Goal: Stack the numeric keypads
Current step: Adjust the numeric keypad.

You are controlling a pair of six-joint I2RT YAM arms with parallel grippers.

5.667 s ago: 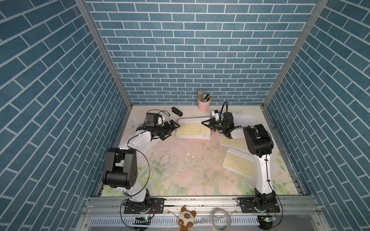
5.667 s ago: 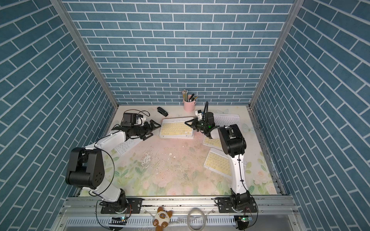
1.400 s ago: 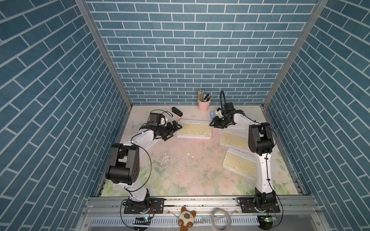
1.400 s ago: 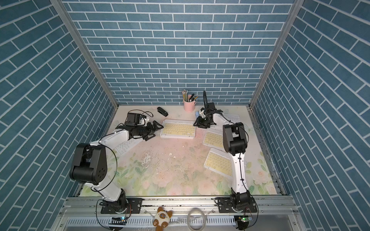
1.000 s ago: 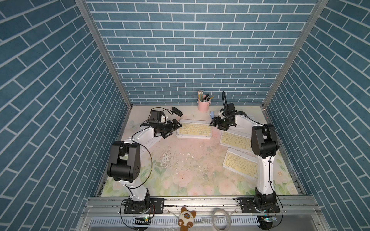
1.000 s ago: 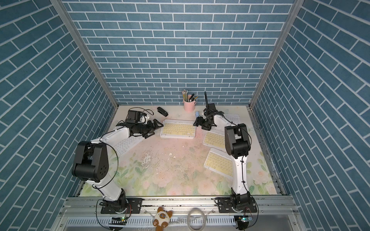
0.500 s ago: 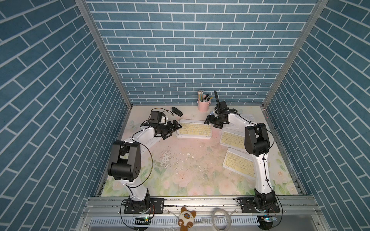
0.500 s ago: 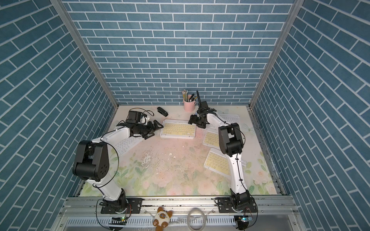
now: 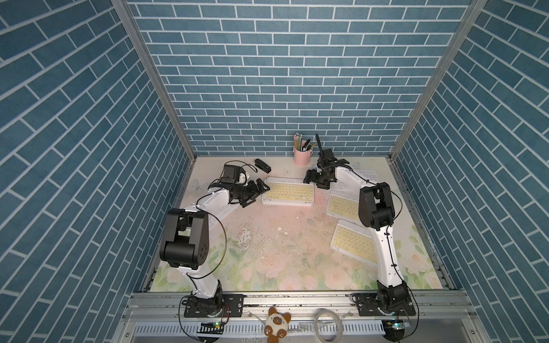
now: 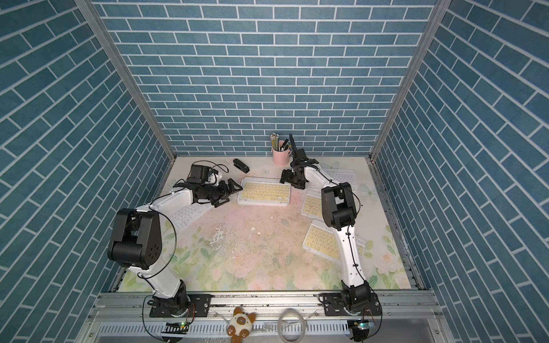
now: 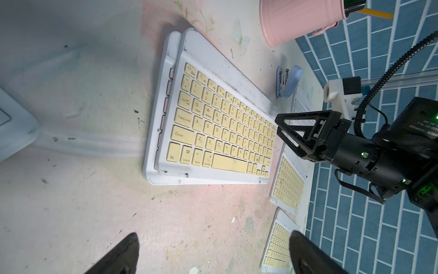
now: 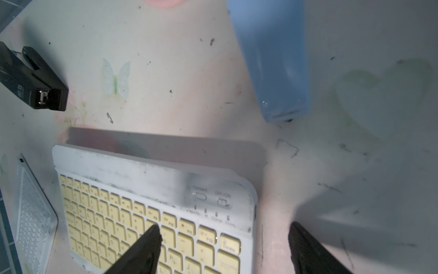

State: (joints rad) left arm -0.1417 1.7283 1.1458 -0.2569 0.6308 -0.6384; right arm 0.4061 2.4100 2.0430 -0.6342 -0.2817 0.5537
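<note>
Right claw (image 12: pixel 222 233) spread, empty, straddling top keypad (image 12: pixel 151 213) corner. It sits skewed on lower keypad (image 11: pixel 150 147); I'd square the edges before fetching another.

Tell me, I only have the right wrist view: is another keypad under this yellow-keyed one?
Observer: Yes. The left wrist view shows a pink-keyed keypad under the yellow-keyed keypad, sticking out at one short end.
Operator: Where is the left gripper?
Observer: The left gripper is open and empty, just short of that end.
Operator: Which keypads are unstacked?
Observer: In a top view, the middle yellow keypad and the near yellow keypad lie flat beside the right arm.
</note>
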